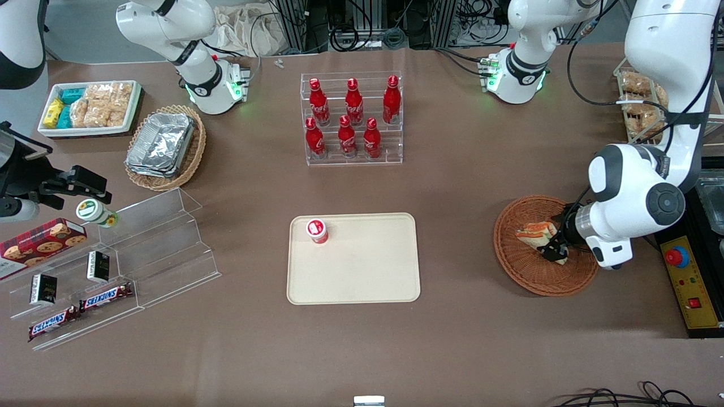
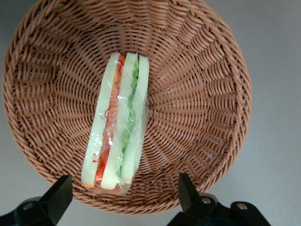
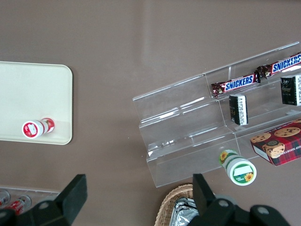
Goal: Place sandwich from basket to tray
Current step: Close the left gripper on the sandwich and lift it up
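Looking across the brown table (image 1: pixel 452 339), you see the tray (image 1: pixel 362 277) lying flat near its middle with a small red bottle (image 1: pixel 317 230) upright in one corner; the basket (image 1: pixel 529 280) sits well apart from it, toward the working arm's end of the table. Your left gripper (image 1: pixel 557 246) hangs just above the basket with its fingers (image 2: pixel 59 195) spread wide on either side of one end of the sandwich (image 2: pixel 120 127); the sandwich lies inside the basket on the woven bottom, wrapped in clear film, its layered edge turned up, and neither finger touches it.
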